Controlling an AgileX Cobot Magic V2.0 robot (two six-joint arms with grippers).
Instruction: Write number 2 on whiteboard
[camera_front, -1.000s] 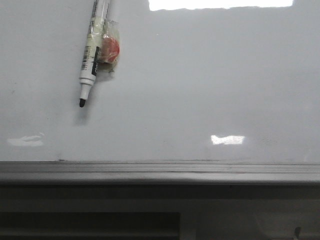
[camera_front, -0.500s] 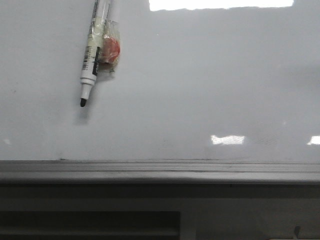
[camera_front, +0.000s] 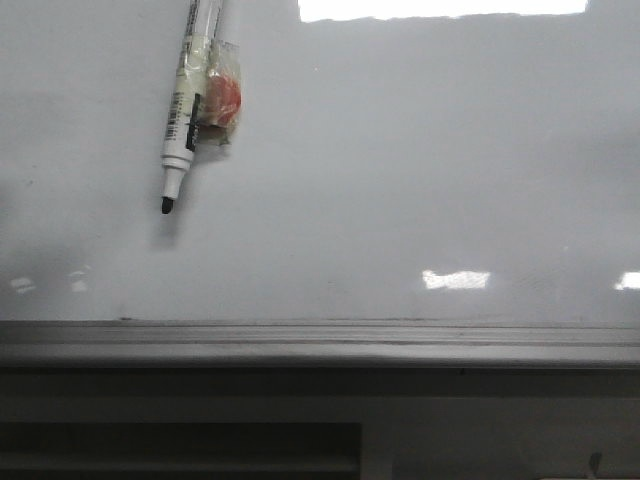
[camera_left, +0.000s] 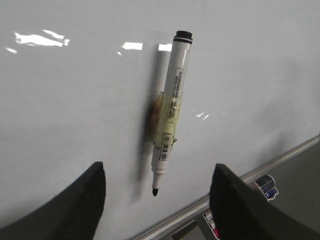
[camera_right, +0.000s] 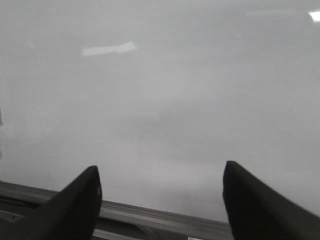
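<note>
So the whiteboard (camera_front: 400, 180) is blank, no 2 on it yet. A marker pen (camera_front: 186, 110) lies at its far left, tip pointing near. Left gripper (camera_left: 157, 200) hangs wide open short of the pen, gripping nothing; right gripper (camera_right: 160, 200) wide open too, holding nothing.

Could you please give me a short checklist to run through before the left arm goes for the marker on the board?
1. Whiteboard free of writing: ok, no number 2 drawn yet.
2. Marker pen in place on the board, tip pointing down, cap off: ok.
3. Left gripper open wide enough for the pen: ok, both fingers spread, nothing between them.
4. Left gripper lined up with the pen: ok, the pen sits between its fingers in the left wrist view.
5. Right gripper open and away from the pen: ok, it faces bare board.
6. How firmly the tape holds the pen: cannot tell.
</note>
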